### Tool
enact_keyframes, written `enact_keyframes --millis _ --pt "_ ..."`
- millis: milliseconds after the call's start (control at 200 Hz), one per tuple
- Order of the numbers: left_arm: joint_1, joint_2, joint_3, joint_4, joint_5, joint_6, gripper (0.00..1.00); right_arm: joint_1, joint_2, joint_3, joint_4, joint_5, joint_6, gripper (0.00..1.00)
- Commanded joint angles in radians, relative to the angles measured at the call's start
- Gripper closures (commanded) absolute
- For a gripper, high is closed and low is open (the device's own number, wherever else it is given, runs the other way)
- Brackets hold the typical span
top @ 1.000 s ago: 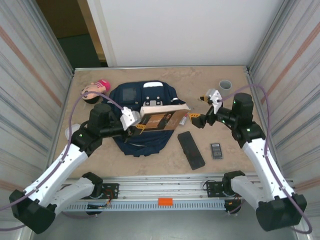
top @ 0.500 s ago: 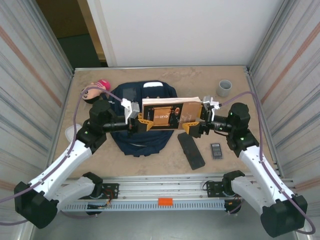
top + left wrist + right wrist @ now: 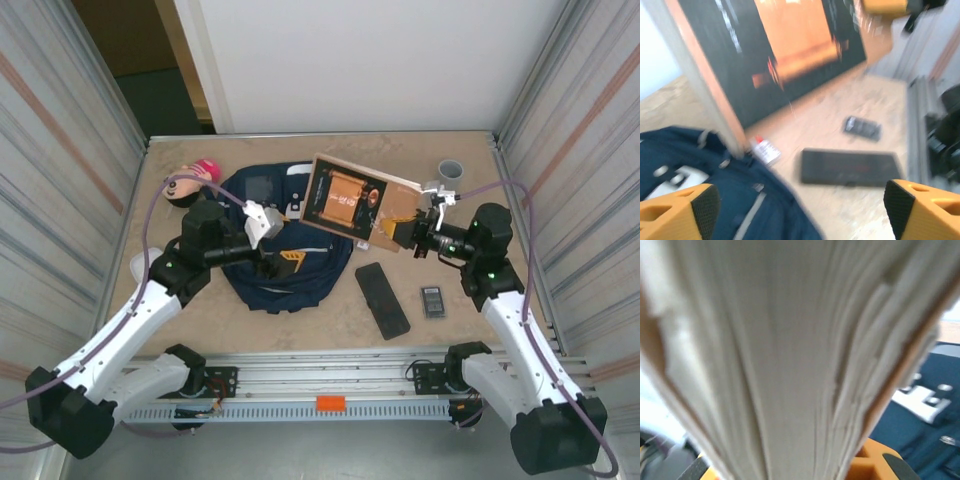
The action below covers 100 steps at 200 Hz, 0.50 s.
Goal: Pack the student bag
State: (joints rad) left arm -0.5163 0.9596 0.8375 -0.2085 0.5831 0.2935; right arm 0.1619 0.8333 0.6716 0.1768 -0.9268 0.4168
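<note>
Right gripper [image 3: 398, 232] is clamped on the right edge of the book [image 3: 348, 196], page block wedged between its fingers [image 3: 874, 465]. Book is lifted off the table [image 3: 330, 322] and tilted, its left part above the bag's upper right. Left gripper [image 3: 801, 212] is spread wide, nothing held, hanging just above the bag [image 3: 300, 285]. Bag lies flat, centre-left of the table. Black case [image 3: 382, 300] and small device [image 3: 432, 300] lie right of the bag. Grey cup [image 3: 450, 171] is near the far right corner.
</note>
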Motion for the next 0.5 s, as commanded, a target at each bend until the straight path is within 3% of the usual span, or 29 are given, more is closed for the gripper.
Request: enact_keyframes --millis 0,135,306,496 --pt "0.002 -0.003 0.040 -0.251 -0.202 0.303 0.12 0.020 -0.017 0.052 -0.210 0.259 0.004 1.00" --pt "-0.012 0.050 0.036 -0.358 -0.331 0.442 0.10 0.037 0.032 0.072 -0.301 0.355 0.058 1.00" --pt "-0.006 0.157 0.008 -0.293 -0.489 0.481 0.06 0.060 0.047 0.065 -0.294 0.407 0.103 1.00" --pt "0.059 0.301 0.028 -0.222 -0.404 0.523 0.06 0.121 0.029 0.074 -0.329 0.474 0.064 1.00"
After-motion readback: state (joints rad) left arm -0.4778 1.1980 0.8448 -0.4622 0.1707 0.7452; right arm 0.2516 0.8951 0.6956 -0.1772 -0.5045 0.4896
